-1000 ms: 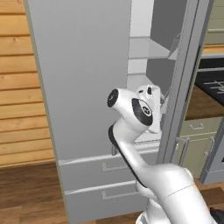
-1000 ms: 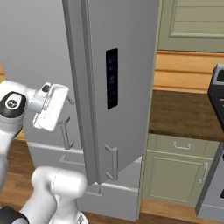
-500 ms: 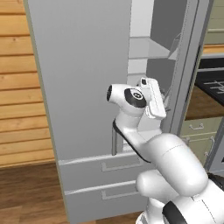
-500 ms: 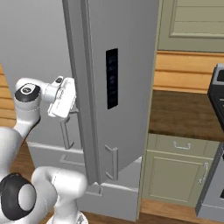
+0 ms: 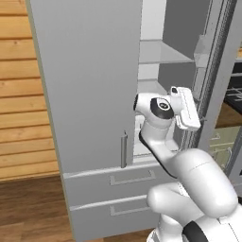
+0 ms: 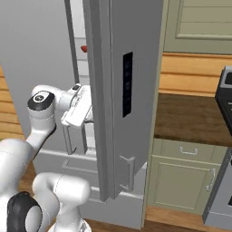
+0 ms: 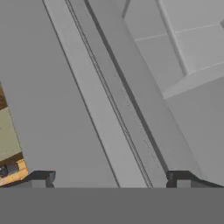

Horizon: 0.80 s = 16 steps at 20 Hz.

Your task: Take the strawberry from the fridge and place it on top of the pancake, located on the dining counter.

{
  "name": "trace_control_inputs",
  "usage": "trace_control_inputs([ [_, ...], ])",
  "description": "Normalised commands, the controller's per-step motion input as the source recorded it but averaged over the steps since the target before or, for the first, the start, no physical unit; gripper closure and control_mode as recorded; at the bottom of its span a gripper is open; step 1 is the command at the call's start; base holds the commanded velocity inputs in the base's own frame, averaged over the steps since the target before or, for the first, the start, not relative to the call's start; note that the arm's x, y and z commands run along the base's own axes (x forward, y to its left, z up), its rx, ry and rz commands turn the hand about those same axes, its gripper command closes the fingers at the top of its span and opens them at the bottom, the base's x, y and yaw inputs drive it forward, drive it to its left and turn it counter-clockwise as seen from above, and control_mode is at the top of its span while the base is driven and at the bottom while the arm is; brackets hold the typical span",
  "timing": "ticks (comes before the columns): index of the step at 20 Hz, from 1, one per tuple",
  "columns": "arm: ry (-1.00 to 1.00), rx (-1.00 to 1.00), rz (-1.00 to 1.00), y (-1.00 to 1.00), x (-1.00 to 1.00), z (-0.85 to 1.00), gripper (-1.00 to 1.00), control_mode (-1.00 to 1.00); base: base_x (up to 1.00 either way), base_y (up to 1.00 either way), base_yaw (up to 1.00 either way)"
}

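The gripper (image 7: 109,177), jaws fully spread and holding nothing, points at the edge of the fridge (image 5: 90,94)'s swung-out right door, likely to swing it wider before reaching the strawberry (image 6: 84,48) on an upper shelf inside.

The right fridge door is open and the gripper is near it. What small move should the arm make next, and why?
Probably keep moving the open gripper to the right against the door's inner side, to swing the door open wider. The hand sits at the edge of the open door, holding nothing, while the small red fruit shows on an inner shelf above the hand in the right base view.
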Motion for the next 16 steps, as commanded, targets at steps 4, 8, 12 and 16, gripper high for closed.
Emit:
trace_control_inputs([
  [4,0.03,-0.06,0.0,-0.87,-0.11,0.1,-1.0,-1.0,0.0,0.0,0.0],
  [8,0.0,-0.02,0.0,-0.86,-0.09,0.23,-1.0,-1.0,0.0,0.0,0.0],
  [12,0.0,0.0,0.0,-0.78,-0.13,0.12,-1.0,-1.0,0.0,0.0,0.0],
  [16,0.01,0.0,0.0,-0.29,-0.09,0.0,-1.0,-1.0,0.0,0.0,0.0],
])
